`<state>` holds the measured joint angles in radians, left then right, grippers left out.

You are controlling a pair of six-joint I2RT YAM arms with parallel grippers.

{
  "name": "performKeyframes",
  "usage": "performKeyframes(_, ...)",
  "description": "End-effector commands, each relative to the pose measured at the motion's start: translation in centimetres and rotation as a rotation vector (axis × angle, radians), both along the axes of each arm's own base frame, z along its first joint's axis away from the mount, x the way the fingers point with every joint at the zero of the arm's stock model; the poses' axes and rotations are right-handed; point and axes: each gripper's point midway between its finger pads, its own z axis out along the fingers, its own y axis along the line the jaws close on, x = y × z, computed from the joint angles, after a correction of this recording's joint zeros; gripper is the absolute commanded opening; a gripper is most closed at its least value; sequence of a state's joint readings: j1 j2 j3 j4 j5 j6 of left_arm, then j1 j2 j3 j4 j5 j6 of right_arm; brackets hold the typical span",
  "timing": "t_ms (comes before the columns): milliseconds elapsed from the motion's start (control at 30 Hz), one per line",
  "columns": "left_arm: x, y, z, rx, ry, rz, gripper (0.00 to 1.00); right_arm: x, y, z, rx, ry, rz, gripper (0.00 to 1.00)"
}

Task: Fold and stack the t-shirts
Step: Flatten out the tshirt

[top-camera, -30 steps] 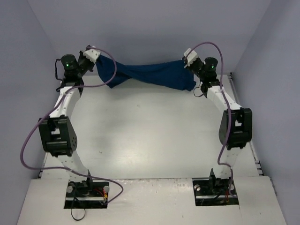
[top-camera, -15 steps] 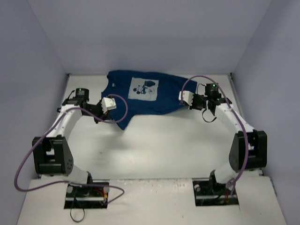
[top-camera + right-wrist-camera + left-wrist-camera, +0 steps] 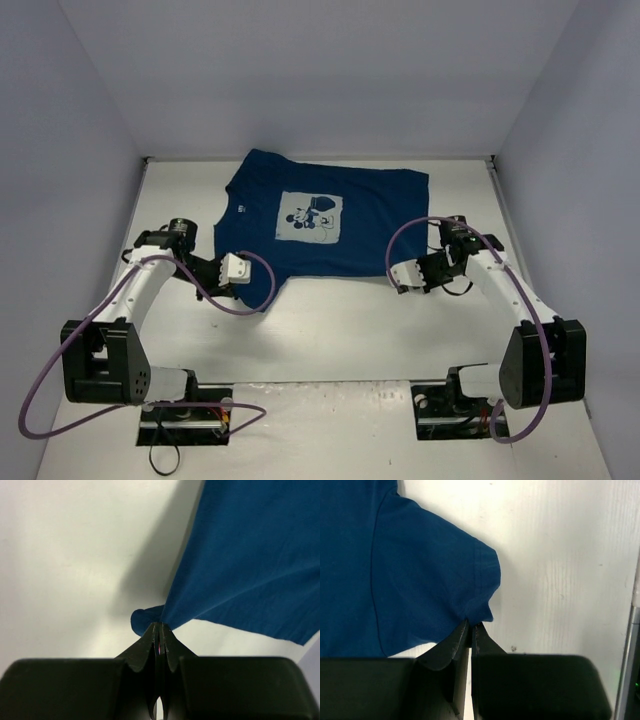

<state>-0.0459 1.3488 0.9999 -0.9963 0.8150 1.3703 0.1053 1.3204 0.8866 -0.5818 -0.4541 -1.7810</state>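
The navy blue t-shirt lies spread on the white table, its pale mouse print facing up. My left gripper is shut on the near left sleeve corner; in the left wrist view the sleeve runs into my closed gripper. My right gripper is shut on the near right hem corner. In the right wrist view the cloth is pinched at my gripper and rises taut from it.
Grey walls close in the table at the back and both sides. The arm bases sit at the near edge. Purple cables loop beside each wrist.
Both grippers have pulled the shirt from hanging bunched at the back wall down and toward the near side. It now lies spread flat with the print up.
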Motion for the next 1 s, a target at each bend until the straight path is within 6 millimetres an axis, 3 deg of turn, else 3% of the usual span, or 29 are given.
performKeyframes(0, -2.1, 0.0, 0.4, 0.014, -0.028, -0.100, 0.00, -3.3, -1.6, -0.6, -0.112, 0.060, 0.084, 0.00)
performKeyframes(367, -6.9, 0.4, 0.2, 0.020, 0.055, -0.231, 0.00, -4.5, -2.6, -1.0, -0.188, 0.085, 0.172, 0.00)
performKeyframes(500, -8.7, 0.0, 0.5, 0.009, 0.072, -0.273, 0.00, -3.7, -2.4, -1.0, -0.186, 0.088, 0.179, 0.00)
performKeyframes(667, -10.2, -2.1, 2.2, -0.068, 0.126, -0.305, 0.00, -2.1, -1.7, -1.0, -0.147, 0.124, 0.144, 0.01)
performKeyframes(700, -10.2, -2.5, 2.6, -0.084, 0.133, -0.304, 0.00, -1.8, -1.6, -0.9, -0.138, 0.126, 0.134, 0.03)
performKeyframes(733, -10.2, -2.9, 3.0, -0.099, 0.136, -0.302, 0.00, -1.5, -1.4, -0.8, -0.129, 0.127, 0.124, 0.11)
performKeyframes(767, -10.2, -3.1, 3.2, -0.101, 0.137, -0.307, 0.00, -1.3, -1.3, -0.6, -0.124, 0.127, 0.113, 0.26)
performKeyframes(833, -10.3, -2.9, 2.9, -0.084, 0.133, -0.331, 0.00, -1.0, -1.1, -0.2, -0.114, 0.122, 0.103, 0.41)
performKeyframes(867, -10.4, -2.8, 2.7, -0.073, 0.135, -0.337, 0.04, -0.9, -1.0, -0.2, -0.109, 0.121, 0.103, 0.48)
performKeyframes(933, -11.1, -2.1, 1.9, -0.035, 0.128, -0.388, 0.30, -0.6, -0.7, 0.6, -0.090, 0.097, 0.100, 0.59)
performKeyframes(967, -11.3, -1.9, 1.6, -0.025, 0.116, -0.410, 0.37, -0.4, -0.4, 1.1, -0.076, 0.080, 0.102, 0.64)
